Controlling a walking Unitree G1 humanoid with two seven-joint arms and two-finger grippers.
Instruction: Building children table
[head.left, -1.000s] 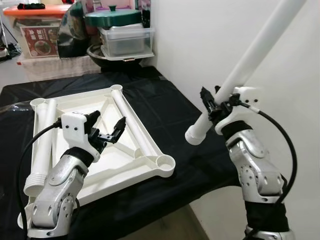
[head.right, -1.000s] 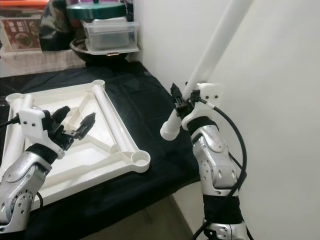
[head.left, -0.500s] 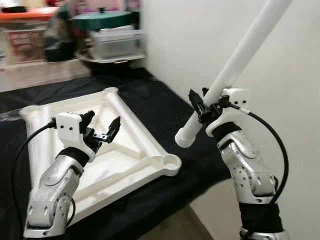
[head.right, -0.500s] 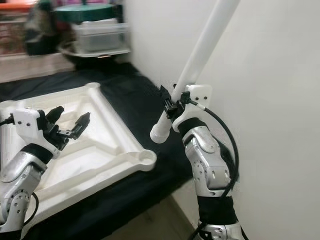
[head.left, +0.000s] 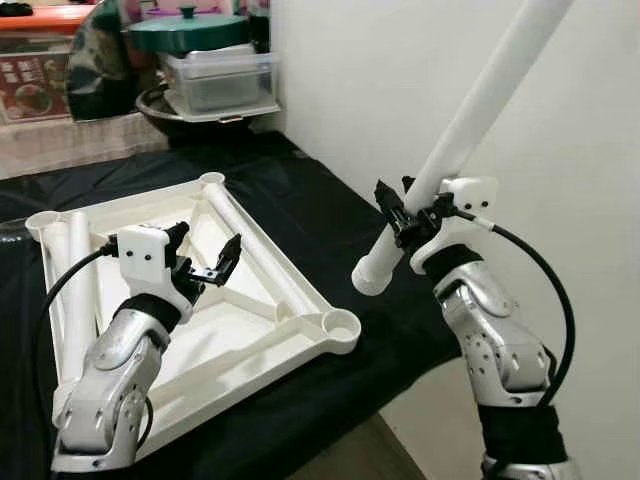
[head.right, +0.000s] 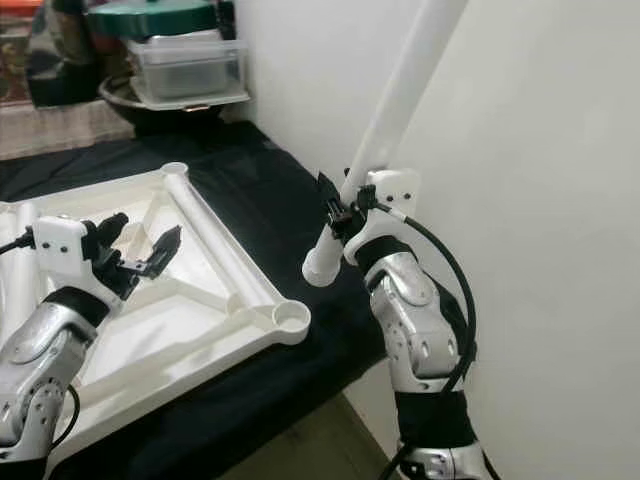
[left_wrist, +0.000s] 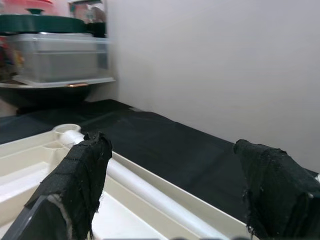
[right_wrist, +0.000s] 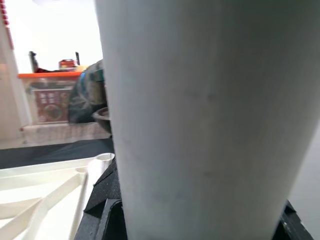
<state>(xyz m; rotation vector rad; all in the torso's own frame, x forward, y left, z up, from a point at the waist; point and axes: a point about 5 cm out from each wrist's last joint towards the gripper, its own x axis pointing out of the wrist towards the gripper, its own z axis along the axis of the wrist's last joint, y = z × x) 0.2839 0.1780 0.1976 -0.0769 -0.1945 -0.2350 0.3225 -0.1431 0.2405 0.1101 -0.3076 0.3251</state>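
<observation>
A white children's table top (head.left: 230, 340) lies upside down on the black-covered table (head.left: 320, 210), with round sockets at its corners. The nearest socket (head.left: 341, 324) is empty. One white leg tube (head.left: 255, 240) lies along the top's right rim and another leg (head.left: 75, 290) lies at its left. My right gripper (head.left: 408, 215) is shut on a long white leg tube (head.left: 470, 120), held slanted in the air. The tube's lower end hangs right of and above the near socket. My left gripper (head.left: 205, 265) hovers open over the table top, holding nothing.
A white wall (head.left: 380, 80) stands close on the right, behind the raised tube. At the back are a clear plastic box (head.left: 220, 80), a green-lidded pot (head.left: 190, 30) and a dark basin. The black table's front edge drops off just below the table top.
The camera has shifted. The held tube's lower end now hangs a little closer to the near corner socket. The left gripper stays open over the table top.
</observation>
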